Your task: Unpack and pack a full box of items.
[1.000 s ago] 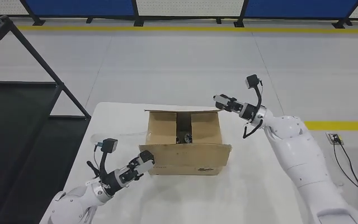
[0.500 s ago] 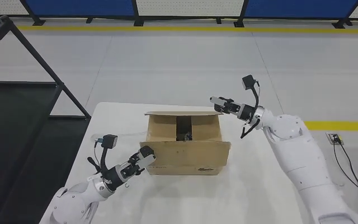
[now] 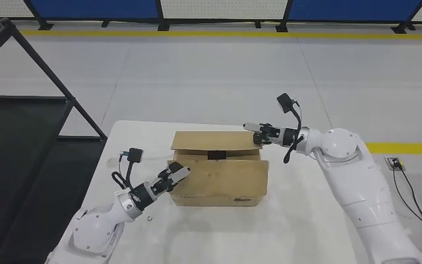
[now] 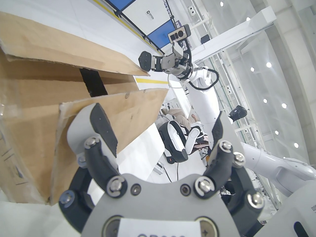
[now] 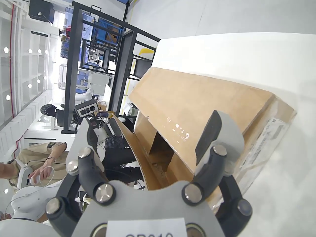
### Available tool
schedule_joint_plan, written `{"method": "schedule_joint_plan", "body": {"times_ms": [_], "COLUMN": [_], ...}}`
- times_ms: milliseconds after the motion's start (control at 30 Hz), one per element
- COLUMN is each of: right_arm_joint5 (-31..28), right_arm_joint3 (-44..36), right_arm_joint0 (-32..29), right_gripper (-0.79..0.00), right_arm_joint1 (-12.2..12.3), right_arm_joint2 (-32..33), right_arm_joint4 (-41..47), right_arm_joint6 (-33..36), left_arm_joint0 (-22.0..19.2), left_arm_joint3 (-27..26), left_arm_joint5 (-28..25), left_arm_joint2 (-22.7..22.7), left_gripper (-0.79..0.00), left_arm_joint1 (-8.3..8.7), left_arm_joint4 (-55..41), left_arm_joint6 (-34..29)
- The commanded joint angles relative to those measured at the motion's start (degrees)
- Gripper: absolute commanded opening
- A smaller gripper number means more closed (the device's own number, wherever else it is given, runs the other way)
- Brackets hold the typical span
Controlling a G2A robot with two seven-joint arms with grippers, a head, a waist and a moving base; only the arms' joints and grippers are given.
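Top view: white table (image 3: 297, 218) w/ cardboard box (image 3: 221, 181); grey floor (image 3: 198, 79), yellow line (image 3: 198, 33).

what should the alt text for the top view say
A cardboard box sits on a white table, its two long flaps nearly shut with a narrow dark gap between them. The left gripper, open, is at the near flap's corner; the right gripper, open, is at the far flap's opposite corner.
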Motion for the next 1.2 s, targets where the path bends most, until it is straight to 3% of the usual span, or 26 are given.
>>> {"method": "schedule_joint_plan", "body": {"times_ms": [0, 133, 500, 667, 1167], "right_arm_joint5": [-0.01, 0.52, 16.75, 21.11, 21.45], "right_arm_joint3": [0.0, -0.85, -0.55, 1.81, 6.03], "right_arm_joint0": [-0.01, -0.86, 0.24, 2.03, 3.37], "right_gripper": [0.0, 0.0, 0.0, 0.0, 0.0], "right_arm_joint1": [0.0, 0.0, -0.25, -0.59, -0.96], "right_arm_joint2": [0.0, -0.09, -0.37, -1.16, -3.41], "right_arm_joint4": [0.02, 0.03, 7.69, 10.4, 13.64], "right_arm_joint6": [0.0, -1.07, 4.21, 6.01, 11.21], "left_arm_joint0": [0.03, 0.26, -2.97, -5.41, -7.81], "left_arm_joint3": [-0.03, -0.1, 2.39, 4.46, 7.21], "left_arm_joint5": [-0.07, 0.33, 4.03, 5.6, 6.1], "left_arm_joint2": [-0.02, 0.01, 3.66, 5.8, 8.65], "left_gripper": [0.0, 0.0, 0.0, 0.0, 0.0], "left_arm_joint1": [0.01, -0.02, -0.84, -1.39, -2.45], "left_arm_joint4": [-0.02, 0.45, 2.99, 3.39, 7.01], "left_arm_joint6": [-0.03, 0.74, 5.78, 7.35, 12.71]}}
